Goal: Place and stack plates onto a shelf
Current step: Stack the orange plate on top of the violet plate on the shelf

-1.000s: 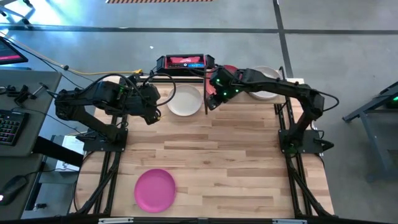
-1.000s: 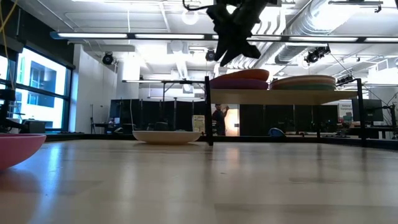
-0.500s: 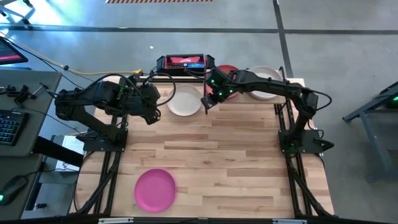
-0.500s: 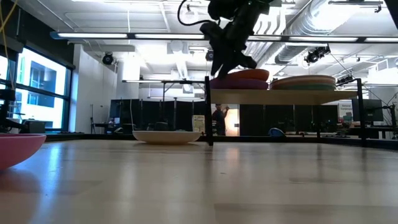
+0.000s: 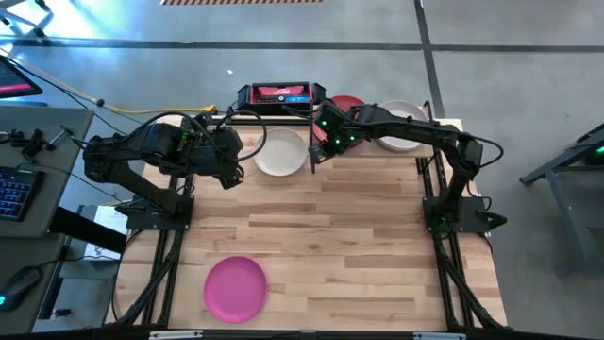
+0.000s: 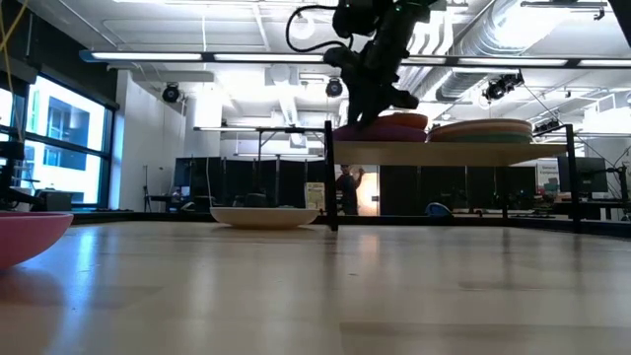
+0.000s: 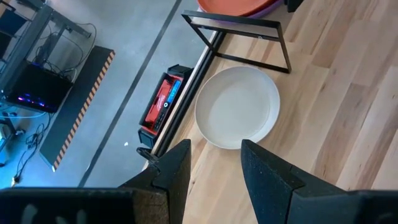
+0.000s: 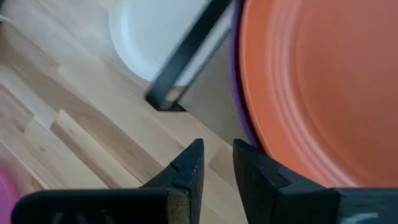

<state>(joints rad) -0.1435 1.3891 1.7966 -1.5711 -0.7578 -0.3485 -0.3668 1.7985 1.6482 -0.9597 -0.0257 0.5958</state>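
The light-wood tabletop (image 5: 359, 217) is seen to carry the shelf (image 6: 454, 151) at its far edge, raised on black posts. On the shelf, a coral red plate (image 8: 323, 81) lies stacked on a purple plate (image 6: 380, 133), with a second stack (image 6: 493, 129) beside it. A white plate (image 5: 280, 153) rests on the tabletop just left of the shelf's post, and a magenta plate (image 5: 236, 288) lies well apart at the near edge. The right gripper (image 8: 216, 165) is held over the shelf's left end, its fingers narrowly parted and empty. The left gripper (image 7: 214, 165) waits near the white plate, its fingers spread, nothing between them.
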